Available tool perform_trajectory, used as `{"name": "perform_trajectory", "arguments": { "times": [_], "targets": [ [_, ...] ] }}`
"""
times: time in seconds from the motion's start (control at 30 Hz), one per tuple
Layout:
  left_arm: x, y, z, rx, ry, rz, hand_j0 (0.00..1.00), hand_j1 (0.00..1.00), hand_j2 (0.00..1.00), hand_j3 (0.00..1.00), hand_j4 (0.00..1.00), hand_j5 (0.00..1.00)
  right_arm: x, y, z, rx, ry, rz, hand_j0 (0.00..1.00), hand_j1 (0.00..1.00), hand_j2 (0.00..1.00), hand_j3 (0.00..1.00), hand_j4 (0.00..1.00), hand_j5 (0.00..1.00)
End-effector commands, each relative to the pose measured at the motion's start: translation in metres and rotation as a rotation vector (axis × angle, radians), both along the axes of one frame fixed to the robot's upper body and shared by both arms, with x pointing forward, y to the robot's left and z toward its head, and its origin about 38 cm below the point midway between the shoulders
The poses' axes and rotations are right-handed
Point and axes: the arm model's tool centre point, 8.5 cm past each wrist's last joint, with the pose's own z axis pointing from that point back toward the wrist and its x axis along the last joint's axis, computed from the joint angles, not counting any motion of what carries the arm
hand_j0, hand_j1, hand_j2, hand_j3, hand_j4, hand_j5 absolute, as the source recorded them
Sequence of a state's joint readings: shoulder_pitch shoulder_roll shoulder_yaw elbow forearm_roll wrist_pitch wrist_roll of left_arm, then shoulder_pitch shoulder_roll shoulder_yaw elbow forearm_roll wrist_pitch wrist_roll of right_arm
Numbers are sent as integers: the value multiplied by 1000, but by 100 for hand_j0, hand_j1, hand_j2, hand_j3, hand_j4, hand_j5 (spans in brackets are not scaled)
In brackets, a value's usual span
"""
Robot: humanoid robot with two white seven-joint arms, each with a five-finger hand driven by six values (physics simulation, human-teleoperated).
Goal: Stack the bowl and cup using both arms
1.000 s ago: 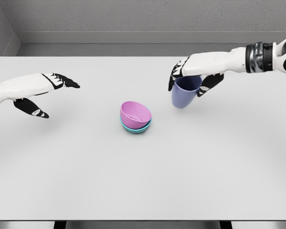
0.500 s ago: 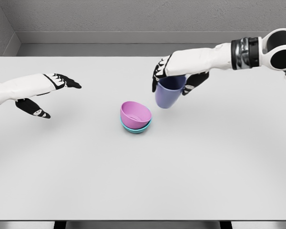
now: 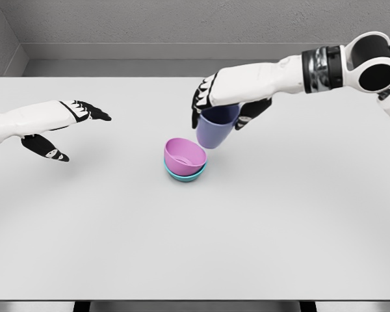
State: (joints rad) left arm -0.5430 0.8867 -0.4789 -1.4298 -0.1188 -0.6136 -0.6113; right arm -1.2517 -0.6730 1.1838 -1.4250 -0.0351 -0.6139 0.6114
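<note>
- Gray walls backed a white table [image 3: 195,247], where a pink bowl [image 3: 184,155] sat nested in a teal bowl [image 3: 184,173] near the middle
- Reaching in from the right, the right hand [image 3: 222,107] gripped a blue cup [image 3: 214,127] from above, held tilted just beside the pink bowl's rim
- At far left, the left hand [image 3: 62,127] hovered with fingers spread, holding nothing

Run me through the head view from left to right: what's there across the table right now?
Left hand, open and holding nothing → pink bowl nested in the teal bowl → purple cup, held off the table by the right hand, just up and right of the bowls.
</note>
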Motion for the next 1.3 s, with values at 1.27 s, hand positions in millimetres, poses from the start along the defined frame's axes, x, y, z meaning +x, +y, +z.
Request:
{"name": "perform_trajectory", "arguments": {
  "times": [1.27],
  "targets": [
    [1, 2, 1, -6, 2, 7, 100, 100, 100, 100, 100, 100, 4, 42, -19, 3, 53, 52, 66, 66, 66, 66, 66, 66]
  ]
}}
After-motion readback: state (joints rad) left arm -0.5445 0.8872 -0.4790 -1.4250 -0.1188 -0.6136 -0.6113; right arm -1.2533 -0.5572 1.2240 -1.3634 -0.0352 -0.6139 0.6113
